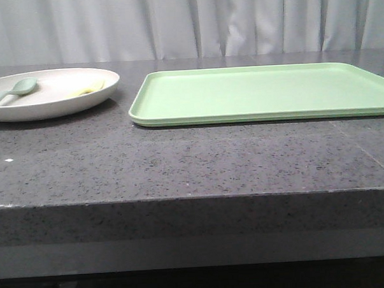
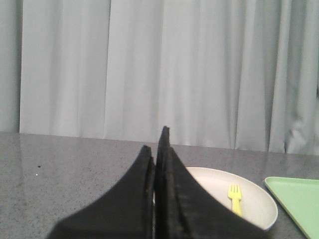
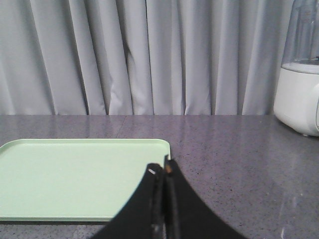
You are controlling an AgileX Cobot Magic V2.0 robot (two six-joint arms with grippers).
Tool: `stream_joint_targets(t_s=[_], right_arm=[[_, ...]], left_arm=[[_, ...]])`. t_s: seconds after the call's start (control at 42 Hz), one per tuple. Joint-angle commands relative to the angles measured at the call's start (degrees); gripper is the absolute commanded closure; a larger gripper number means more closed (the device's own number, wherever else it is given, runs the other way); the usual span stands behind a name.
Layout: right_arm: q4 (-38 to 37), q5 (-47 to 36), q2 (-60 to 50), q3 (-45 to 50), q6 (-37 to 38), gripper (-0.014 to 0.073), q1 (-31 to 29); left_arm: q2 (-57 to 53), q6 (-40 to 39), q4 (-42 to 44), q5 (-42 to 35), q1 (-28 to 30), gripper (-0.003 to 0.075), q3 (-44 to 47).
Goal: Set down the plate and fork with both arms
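Front view: plate (image 1: 49,93) on the bench (image 1: 180,163), fork (image 1: 91,88) and spoon (image 1: 14,90) inside, beside the empty tray (image 1: 266,93).
Left wrist view: left gripper (image 2: 158,149) closed, empty, in front of the plate.
Right wrist view: right gripper (image 3: 165,172) closed, empty, facing the tray, likely the destination.

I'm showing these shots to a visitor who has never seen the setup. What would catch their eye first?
Probably the big light-green tray, lying bare on the dark speckled table right of centre in the front view. Next, the cream plate beside it to the left, holding a yellow fork and a grey-green spoon. In the wrist views, the black left gripper and right gripper both look shut and hold nothing.
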Motion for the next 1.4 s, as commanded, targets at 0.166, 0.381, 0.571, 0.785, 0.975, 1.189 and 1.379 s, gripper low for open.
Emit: stream_joint_targets(t_s=[0.166,0.381,0.571,0.785,0.975,1.189,1.379], right_arm=[[0.0,4.6,11.9,-12.6,-2.5,0.0655,-0.4],[0.0,5.3,19.3,-14.2,-2.5,0.0655,-0.4],[0.0,5.4,21.8,-13.9,-2.5,0.0655,-0.4],[0.0,5.4,21.8,-13.8,-2.5,0.0655,-0.4],[0.0,5.2,21.8,-13.8,-2.5,0.0654,-0.4],[0.0,5.3,21.8,-13.8,-2.5,0.0325,-0.4],[0.0,5.2,21.8,-13.8,-2.5,-0.0073,-0.4]], left_arm=[[12.9,-0.5,-0.6,12.3,-0.3,0.0738,-16.6],[19.6,-0.5,-0.6,13.5,-0.3,0.0738,-18.0],[22.4,-0.5,-0.6,13.4,-0.3,0.0738,-18.0],[23.2,-0.5,-0.6,13.4,-0.3,0.0738,-18.0],[23.2,-0.5,-0.6,13.4,-0.3,0.0738,-18.0],[23.2,-0.5,0.5,13.4,-0.3,0.0588,-18.0],[23.2,-0.5,3.4,13.4,-0.3,0.0099,-18.0]])
